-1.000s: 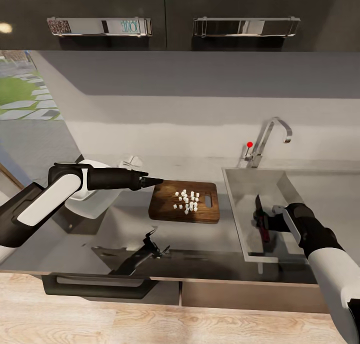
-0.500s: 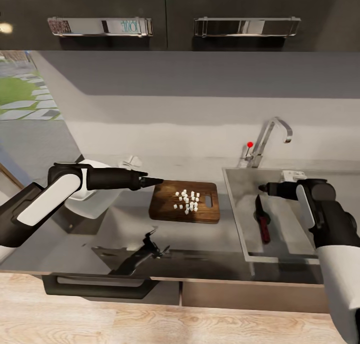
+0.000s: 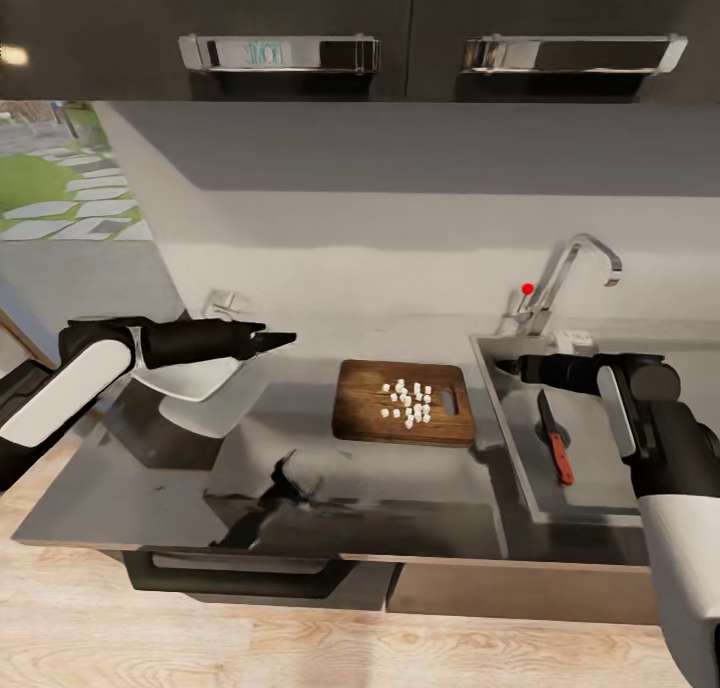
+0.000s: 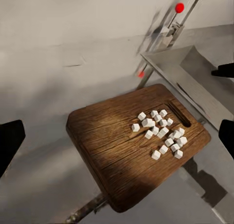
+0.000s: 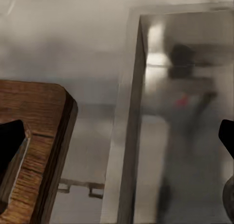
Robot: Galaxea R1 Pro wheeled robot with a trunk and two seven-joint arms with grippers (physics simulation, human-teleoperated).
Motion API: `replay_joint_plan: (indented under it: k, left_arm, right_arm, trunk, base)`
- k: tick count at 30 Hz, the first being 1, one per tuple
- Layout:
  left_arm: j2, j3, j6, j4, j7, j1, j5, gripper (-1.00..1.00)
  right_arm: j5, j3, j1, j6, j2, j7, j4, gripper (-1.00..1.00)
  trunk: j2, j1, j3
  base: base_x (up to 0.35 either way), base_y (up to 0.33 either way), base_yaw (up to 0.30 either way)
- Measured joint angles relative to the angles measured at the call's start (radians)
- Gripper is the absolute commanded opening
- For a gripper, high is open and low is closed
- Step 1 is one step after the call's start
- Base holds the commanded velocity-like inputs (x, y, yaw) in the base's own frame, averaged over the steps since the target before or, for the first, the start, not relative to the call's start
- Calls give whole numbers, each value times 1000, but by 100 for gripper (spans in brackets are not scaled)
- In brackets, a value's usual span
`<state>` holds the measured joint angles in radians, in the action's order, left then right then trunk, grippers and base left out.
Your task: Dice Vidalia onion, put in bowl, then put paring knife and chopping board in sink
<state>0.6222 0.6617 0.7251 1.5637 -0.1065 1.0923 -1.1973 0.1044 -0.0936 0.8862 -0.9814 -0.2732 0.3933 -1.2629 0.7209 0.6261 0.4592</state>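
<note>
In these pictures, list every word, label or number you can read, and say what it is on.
Faint mirrored lettering on the left cupboard handle: too blurred to read.
No writing shows on the chopping board, the knife, the tap or the sink.

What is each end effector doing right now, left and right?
Left end effector: open, empty, above the countertop.
Right end effector: open, empty, over the sink; paring knife lies below.

Paring knife (image 3: 555, 439): lying in the sink (image 3: 600, 488)
Chopping board (image 3: 405, 401): on the countertop (image 3: 400, 498), diced onion (image 3: 408, 403) on it
Right gripper (image 3: 508, 367): above the basin
</note>
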Motion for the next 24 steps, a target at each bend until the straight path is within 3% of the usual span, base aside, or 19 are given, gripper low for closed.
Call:
replay_joint_plan:
  k: [1,6,9,18,24]
  left_arm:
    - [3,-2,-16,-1,22,0,1,100]
    - [4,-3,-22,1,41,0,0,100]
    - [-12,4,-21,5,38,0,-2,100]
    - [-63,10,-19,7,39,0,-2,100]
    - [-97,11,-16,7,39,0,-2,100]
  right_arm:
    - [0,-4,-1,26,-1,31,-1,100]
    - [-2,-11,-2,46,-1,47,-3,100]
    - [2,-25,-3,44,-14,30,14,100]
    - [5,-33,-3,42,-27,66,13,100]
    - [5,-33,-4,42,-27,66,13,100]
  trunk:
    - [0,0,0]
    - [0,0,0]
    - [0,0,0]
    - [0,0,0]
    - [0,0,0]
  base:
    - [0,15,0]
    - [0,3,0]
    - [0,0,0]
    - [0,1,0]
    - [0,230,0]
